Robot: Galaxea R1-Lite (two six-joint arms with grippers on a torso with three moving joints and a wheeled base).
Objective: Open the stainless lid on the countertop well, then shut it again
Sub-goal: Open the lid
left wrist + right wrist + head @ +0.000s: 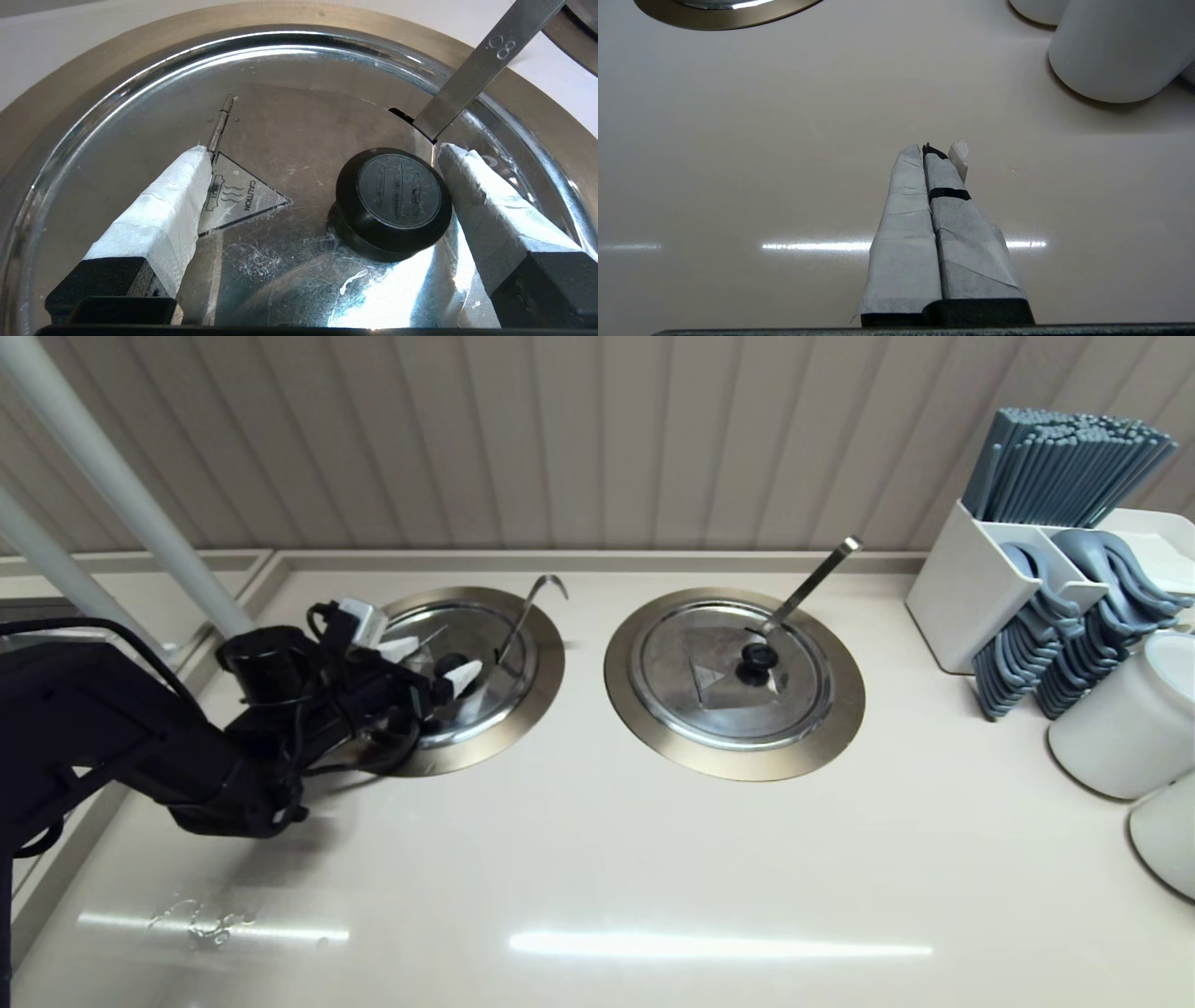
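Observation:
The stainless lid (495, 695) lies shut on the left countertop well, inside its bronze-toned rim (546, 681). A thin hook-ended ladle handle (534, 605) rises through the lid's edge notch. My left gripper (446, 658) hovers over the lid, open, with the black knob (455, 665) between its white-taped fingers. In the left wrist view the knob (395, 198) sits close beside one finger (490, 205) and far from the other (159, 219); the left gripper (322, 148) holds nothing. The right gripper (931, 148) is shut and empty, low above bare counter.
A second well (840, 709) to the right has its own lid (691, 653) and a straight ladle handle (812, 579). At the far right stand a white holder (962, 588) of chopsticks and spoons and white cups (1130, 719). A white pole (112, 476) slants behind the left arm.

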